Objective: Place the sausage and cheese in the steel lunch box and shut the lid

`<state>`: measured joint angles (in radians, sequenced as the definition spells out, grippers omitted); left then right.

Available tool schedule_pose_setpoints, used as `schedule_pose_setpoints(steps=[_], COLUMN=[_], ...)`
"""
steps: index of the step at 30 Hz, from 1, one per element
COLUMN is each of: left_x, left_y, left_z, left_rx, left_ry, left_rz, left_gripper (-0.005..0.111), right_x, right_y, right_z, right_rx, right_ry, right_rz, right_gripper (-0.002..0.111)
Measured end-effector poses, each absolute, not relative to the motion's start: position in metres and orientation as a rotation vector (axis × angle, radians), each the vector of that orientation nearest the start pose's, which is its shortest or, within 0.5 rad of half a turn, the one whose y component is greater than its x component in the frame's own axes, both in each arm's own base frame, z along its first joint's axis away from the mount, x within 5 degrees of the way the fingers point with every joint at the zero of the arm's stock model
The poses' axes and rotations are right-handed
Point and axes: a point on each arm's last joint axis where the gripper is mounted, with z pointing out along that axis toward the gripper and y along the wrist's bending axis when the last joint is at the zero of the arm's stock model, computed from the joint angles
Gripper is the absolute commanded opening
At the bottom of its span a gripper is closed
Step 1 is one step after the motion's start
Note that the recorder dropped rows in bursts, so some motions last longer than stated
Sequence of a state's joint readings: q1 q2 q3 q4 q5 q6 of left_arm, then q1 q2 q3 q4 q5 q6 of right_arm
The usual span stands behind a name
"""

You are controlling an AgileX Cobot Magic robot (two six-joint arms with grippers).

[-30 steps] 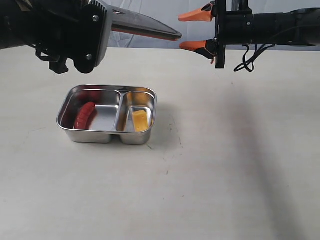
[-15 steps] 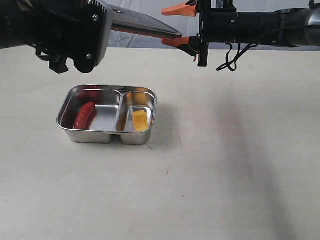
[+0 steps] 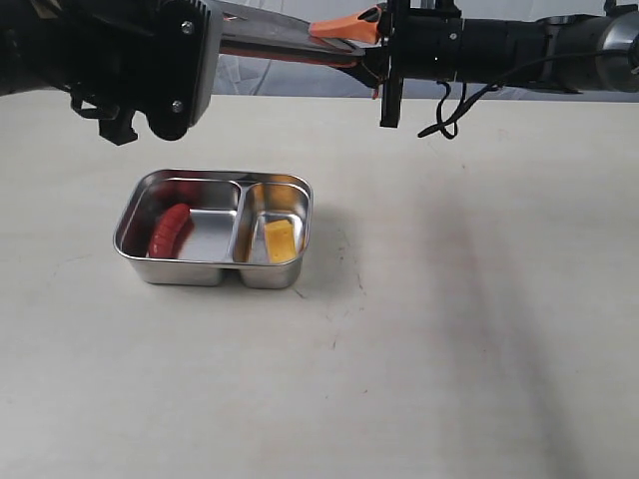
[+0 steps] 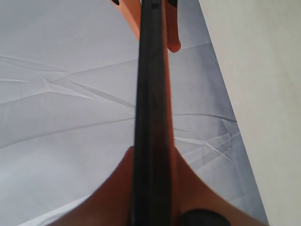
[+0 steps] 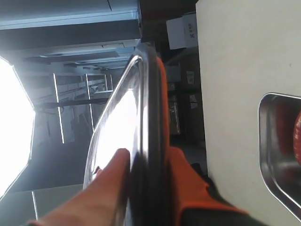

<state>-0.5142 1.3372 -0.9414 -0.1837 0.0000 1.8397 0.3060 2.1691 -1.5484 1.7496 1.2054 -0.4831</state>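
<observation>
The dark tinted lid (image 3: 285, 42) hangs level in the air above and behind the steel lunch box (image 3: 215, 177). My left gripper (image 4: 151, 157) is shut on the lid's left end, with the lid (image 4: 151, 70) seen edge-on between its orange fingers. My right gripper (image 3: 351, 48) is shut on the lid's right end; in the right wrist view its fingers press both faces of the lid (image 5: 146, 94). The red sausage (image 3: 168, 230) lies in the box's larger compartment. The yellow cheese (image 3: 280, 239) lies in the smaller one.
The lunch box stands on a pale tabletop (image 3: 449, 319), left of centre. A grey cloth backdrop (image 4: 70, 94) hangs behind the table. A corner of the box (image 5: 273, 141) and a bit of sausage (image 5: 297, 136) show in the right wrist view.
My right gripper has travelled left to the lid's free end and closed on it. The lid's right end has risen a little; the box, sausage and cheese have stayed put.
</observation>
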Motion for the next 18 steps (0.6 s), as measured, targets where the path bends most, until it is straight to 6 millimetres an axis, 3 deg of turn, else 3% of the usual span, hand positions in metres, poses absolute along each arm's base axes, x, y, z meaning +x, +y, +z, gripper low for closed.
schedule_pose_setpoints(steps=[13,18], left_x=[0.2647,0.2646], left_y=[-0.1498,-0.1499], left_z=[0.3230,0.3227], left_rx=[1.684,1.653], left_ry=[0.987,1.031], left_rz=[0.707,0.667], left_gripper=[0.001,0.026], right_x=[0.4079,0.4080], right_y=[0.2164,0.2164], right_z=[0.2232,0.2233], right_rx=[0.161,0.152], right_ry=[2.220,2.214], right_rz=[2.156,2.153], right_gripper=[-0.001,-0.001])
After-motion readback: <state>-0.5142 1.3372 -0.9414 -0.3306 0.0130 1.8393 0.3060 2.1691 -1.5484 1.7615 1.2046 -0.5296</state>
